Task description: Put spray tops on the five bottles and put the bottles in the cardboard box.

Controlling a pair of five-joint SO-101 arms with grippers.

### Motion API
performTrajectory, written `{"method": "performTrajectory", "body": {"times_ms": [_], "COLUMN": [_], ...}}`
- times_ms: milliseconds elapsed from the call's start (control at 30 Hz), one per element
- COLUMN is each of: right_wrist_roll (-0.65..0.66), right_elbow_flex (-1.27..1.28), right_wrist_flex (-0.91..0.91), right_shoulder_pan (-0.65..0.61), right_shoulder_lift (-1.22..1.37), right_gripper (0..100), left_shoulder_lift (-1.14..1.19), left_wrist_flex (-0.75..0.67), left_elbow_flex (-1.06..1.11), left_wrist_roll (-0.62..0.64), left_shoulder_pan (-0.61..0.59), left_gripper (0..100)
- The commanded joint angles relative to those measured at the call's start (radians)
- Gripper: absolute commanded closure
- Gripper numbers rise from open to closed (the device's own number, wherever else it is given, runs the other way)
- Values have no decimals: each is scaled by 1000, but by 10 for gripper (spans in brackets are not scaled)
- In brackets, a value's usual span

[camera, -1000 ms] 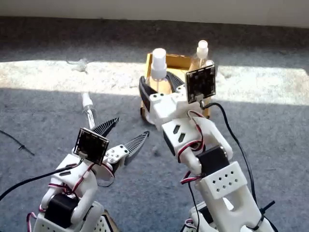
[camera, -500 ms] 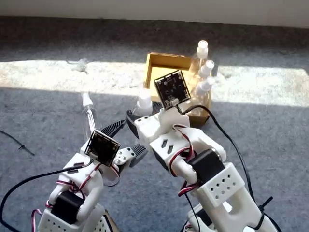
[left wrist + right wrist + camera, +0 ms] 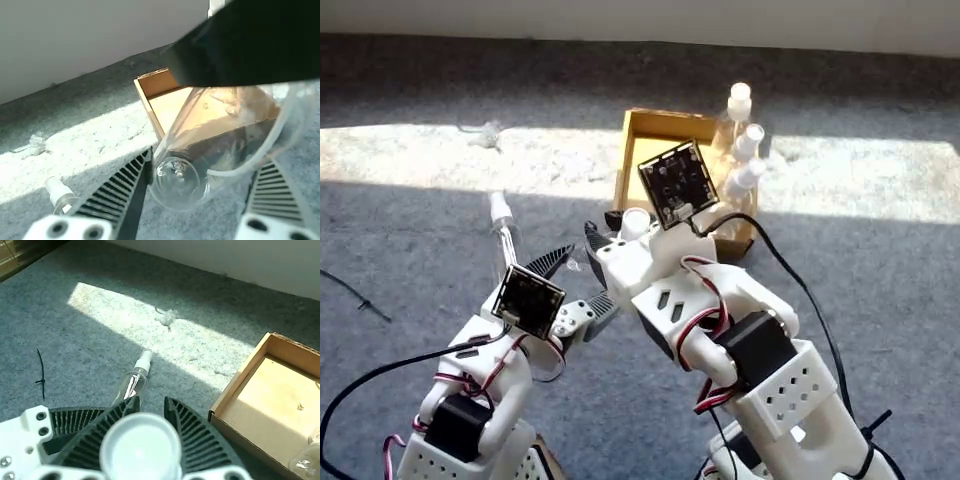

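Right gripper (image 3: pixel 150 410) clamped on a spray-topped bottle (image 3: pixel 176 181), near the cardboard box (image 3: pixel 665 130); left gripper (image 3: pixel 577 282) spread wide, fingers flanking the bottle's base.

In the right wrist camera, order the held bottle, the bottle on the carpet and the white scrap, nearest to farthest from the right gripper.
1. Held bottle: in the right gripper.
2. Lying bottle: just beyond it.
3. White scrap: far, in the sunlit patch.

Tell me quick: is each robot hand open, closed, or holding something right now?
Left gripper: open around the base of the bottle.
Right gripper: closed, holding the bottle.
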Motion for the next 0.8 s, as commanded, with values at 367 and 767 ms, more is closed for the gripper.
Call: {"method": "performTrajectory", "body": {"times_ms": [367, 767], "right_wrist_roll": [18, 20], "right_elbow_flex": [74, 277], "right_wrist_flex": [-93, -177], "right_shoulder_pan": [-10, -12], "right_shoulder_lift": [13, 10], "right_gripper": [994, 994], "left_shoulder_lift": [-12, -16], "left_wrist_flex": [-29, -95], "left_elbow_flex": [48, 99], "left_wrist_roll": [-5, 2], "left_shoulder_pan": [94, 111], "left_gripper": [808, 857]}}
